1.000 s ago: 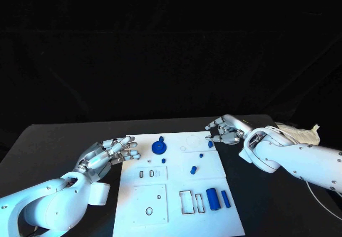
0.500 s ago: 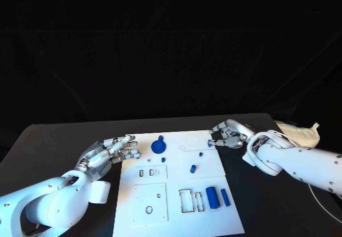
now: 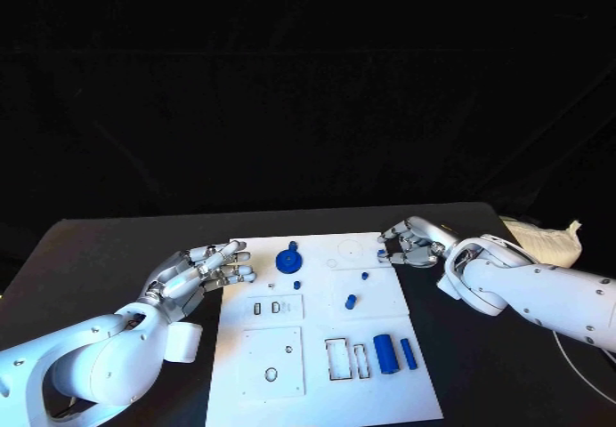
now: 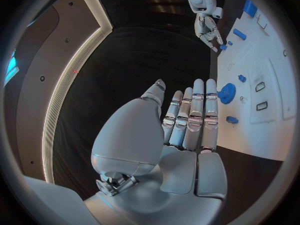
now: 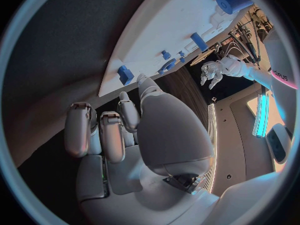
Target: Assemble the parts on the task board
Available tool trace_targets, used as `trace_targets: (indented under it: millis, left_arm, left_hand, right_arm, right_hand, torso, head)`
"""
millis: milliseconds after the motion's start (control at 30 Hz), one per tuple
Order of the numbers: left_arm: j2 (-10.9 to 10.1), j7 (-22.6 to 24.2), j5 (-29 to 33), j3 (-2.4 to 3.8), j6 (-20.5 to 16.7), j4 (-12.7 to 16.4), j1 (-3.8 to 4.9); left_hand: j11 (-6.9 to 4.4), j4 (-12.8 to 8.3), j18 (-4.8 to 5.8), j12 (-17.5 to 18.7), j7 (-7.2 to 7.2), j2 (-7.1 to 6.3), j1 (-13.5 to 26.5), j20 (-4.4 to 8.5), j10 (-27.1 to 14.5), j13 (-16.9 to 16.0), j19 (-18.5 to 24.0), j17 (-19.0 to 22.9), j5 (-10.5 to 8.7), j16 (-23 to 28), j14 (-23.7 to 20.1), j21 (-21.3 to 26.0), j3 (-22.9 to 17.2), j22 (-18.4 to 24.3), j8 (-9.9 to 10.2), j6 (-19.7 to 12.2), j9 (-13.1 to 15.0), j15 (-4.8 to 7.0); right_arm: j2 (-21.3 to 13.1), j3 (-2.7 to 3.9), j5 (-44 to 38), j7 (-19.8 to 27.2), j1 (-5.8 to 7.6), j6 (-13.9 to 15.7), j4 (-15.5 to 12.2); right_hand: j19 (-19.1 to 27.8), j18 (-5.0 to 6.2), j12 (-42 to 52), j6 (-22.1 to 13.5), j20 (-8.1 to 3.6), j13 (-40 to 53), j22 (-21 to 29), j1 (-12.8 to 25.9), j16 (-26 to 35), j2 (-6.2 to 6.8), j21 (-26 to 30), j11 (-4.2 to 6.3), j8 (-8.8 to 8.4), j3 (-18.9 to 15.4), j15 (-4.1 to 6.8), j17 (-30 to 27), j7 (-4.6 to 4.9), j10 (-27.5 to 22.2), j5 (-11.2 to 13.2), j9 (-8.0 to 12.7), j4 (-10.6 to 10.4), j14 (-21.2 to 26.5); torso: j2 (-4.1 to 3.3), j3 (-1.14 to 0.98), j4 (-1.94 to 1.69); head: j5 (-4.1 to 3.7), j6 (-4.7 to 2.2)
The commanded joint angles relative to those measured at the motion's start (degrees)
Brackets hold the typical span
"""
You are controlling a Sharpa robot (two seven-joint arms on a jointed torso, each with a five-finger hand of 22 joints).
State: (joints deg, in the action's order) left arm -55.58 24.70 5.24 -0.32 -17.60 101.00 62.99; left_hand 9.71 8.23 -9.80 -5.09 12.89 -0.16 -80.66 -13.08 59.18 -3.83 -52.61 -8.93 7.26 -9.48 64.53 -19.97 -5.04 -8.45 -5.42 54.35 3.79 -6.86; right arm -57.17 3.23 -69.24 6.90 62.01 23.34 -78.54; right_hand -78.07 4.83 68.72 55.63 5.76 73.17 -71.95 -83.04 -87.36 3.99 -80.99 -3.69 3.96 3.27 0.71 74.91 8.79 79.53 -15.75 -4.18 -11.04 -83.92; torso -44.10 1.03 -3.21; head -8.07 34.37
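While the task board (image 3: 321, 356) is lying in the middle of the black table (image 3: 103, 258), the left hand (image 3: 199, 271) is hovering just beside its left edge, fingers stretched out, close together and holding nothing. The right hand (image 3: 413, 242) is sitting at the board's far right corner, fingers curled in beside a small blue part (image 3: 381, 256); whether they are pinching it I cannot tell. A round blue part (image 3: 289, 261), small pegs (image 3: 349, 302) and two blue bars (image 3: 384, 353) are lying on the board.

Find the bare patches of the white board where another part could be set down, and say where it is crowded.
On the task board, free patches lie along the near edge below the rectangular slots and between the left panels and the small blue peg. It is crowded near the two blue bars and the rectangular slots.
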Motion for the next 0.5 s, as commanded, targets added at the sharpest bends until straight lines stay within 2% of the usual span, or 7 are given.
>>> trace_targets:
  millis: [33, 500]
  left_arm:
    - [0.06, 0.27, 0.07, 0.02, 1.17, 0.04, -0.01]
    - [0.02, 0.20, 0.07, 0.01, 1.14, -0.04, -0.01]
  left_hand:
    - [0.20, -0.25, -0.64, 0.37, 0.20, -0.04, -0.41, 0.05, 0.02, 0.07, -0.52, -0.06, -0.12, 0.35, 0.28, 0.32, 0.01, 0.08, 0.40, -0.05, -0.07, 0.01]
    - [0.20, -0.34, -0.64, 0.43, 0.19, 0.03, -0.45, 0.05, 0.02, 0.07, -0.53, -0.10, -0.11, 0.41, 0.31, 0.34, -0.01, 0.10, 0.45, -0.04, -0.07, 0.01]
  right_arm:
    - [0.12, -0.01, -0.71, 0.72, -0.25, -1.65, 0.13]
    - [0.60, -0.01, -1.03, 0.87, -0.62, -1.99, 0.85]
  right_hand:
    - [-0.55, -0.98, 0.44, 0.44, 0.00, 0.00, -0.07, -0.68, -0.31, -0.18, -0.27, 0.11, -0.02, -0.02, -0.20, 9.35, -0.02, 0.40, -0.04, -0.06, 0.38, -4.90]
    - [-0.57, -0.98, 1.26, 1.56, -0.07, 0.71, -0.15, -1.26, -0.39, -0.73, -0.31, 0.27, 0.29, 0.30, -0.08, 9.54, -0.19, 0.84, 0.07, -0.22, 0.89, -4.94]
  torso:
    - [0.00, -0.02, -0.01]
    - [0.04, 0.01, -0.01]
  head:
    - [0.02, 0.20]
    - [0.17, 0.49]
